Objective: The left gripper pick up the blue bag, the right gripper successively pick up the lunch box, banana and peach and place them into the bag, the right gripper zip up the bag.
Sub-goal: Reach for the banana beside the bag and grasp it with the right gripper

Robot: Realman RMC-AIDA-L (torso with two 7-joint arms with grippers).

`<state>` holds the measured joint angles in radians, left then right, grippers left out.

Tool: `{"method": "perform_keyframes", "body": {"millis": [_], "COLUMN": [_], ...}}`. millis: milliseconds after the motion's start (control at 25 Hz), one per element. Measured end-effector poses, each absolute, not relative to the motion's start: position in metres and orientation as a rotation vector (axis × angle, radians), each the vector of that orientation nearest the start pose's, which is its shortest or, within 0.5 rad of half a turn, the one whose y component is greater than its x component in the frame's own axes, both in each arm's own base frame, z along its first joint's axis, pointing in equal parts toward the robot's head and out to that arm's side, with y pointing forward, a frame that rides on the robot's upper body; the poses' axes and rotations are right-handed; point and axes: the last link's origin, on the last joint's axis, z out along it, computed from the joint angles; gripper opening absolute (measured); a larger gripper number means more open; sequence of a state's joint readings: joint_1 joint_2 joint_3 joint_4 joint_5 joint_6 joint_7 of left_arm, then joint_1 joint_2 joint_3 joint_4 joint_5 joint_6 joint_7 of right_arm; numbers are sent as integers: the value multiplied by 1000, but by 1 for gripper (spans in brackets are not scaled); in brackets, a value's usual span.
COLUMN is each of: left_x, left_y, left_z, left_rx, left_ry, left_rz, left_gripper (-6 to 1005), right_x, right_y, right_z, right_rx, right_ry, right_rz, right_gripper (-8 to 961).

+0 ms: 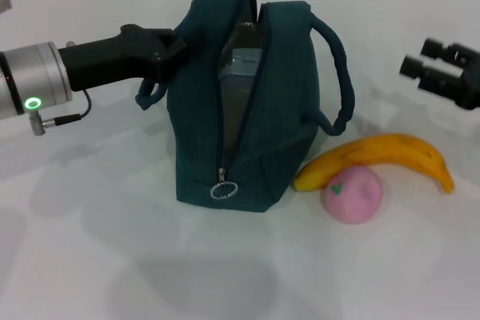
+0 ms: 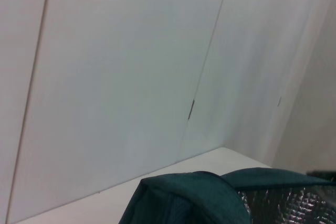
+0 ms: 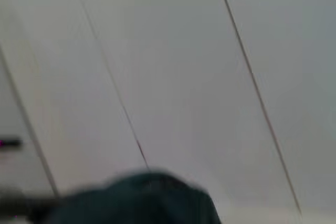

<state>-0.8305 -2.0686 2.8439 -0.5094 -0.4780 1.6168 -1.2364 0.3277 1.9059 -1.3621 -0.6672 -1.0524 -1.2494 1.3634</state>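
On the white table (image 1: 90, 260), seen from the head view:

Blue bag (image 1: 285, 95): stood upright at the middle of the table, its zipper open along most of its length, with the ring pull (image 1: 223, 189) low on the near face. The left wrist view showed its teal rim and silver foil lining (image 2: 283, 205).

Lunch box (image 1: 238, 65): sat inside the bag, its clear body showing through the open slit near the top.

Left gripper (image 1: 169, 50): reached in from the left, level with the upper part of the bag, its fingers clamped on the bag's left side by the near handle (image 1: 150, 95).

Right gripper (image 1: 442, 73): hung at the right edge above the table, well apart from the bag and the fruit; its fingers were spread, holding nothing.

Banana (image 1: 382, 157): lay on the table just right of the bag, its left tip close to the bag's lower corner, curving over the peach.

Peach (image 1: 352, 194): rested on the table in front of the banana, touching or nearly touching its underside, green mark toward the bag.

Far handle (image 1: 339, 73): looped out from the bag's right side.
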Motion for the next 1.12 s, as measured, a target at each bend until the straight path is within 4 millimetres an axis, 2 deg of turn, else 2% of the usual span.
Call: {"method": "perform_keyframes", "body": {"millis": [120, 360, 480, 680, 840, 1120], "left_x": [-247, -245, -245, -241, -236, -236], "left_y": [370, 370, 371, 374, 377, 378], "left_z": [10, 10, 10, 11, 11, 11], "left_rx": [-2536, -2541, -2541, -2544, -2550, -2550], "left_ry": [-692, -688, -686, -670, -655, -637], "left_rz": [-872, -871, -871, -875, -879, -873], "left_gripper": [34, 34, 34, 34, 35, 35], "right_x": [268, 232, 214, 195, 188, 189], "right_y": [344, 360, 371, 383, 384, 378], "right_z": [28, 27, 31, 40, 47, 42], "right_rx": [-2430, -2559, -2617, -2650, -2653, -2660], "right_ry": [746, 731, 733, 711, 690, 684], "right_rz": [782, 535, 377, 148, -37, -183], "right_gripper": [709, 711, 712, 713, 715, 717]}}
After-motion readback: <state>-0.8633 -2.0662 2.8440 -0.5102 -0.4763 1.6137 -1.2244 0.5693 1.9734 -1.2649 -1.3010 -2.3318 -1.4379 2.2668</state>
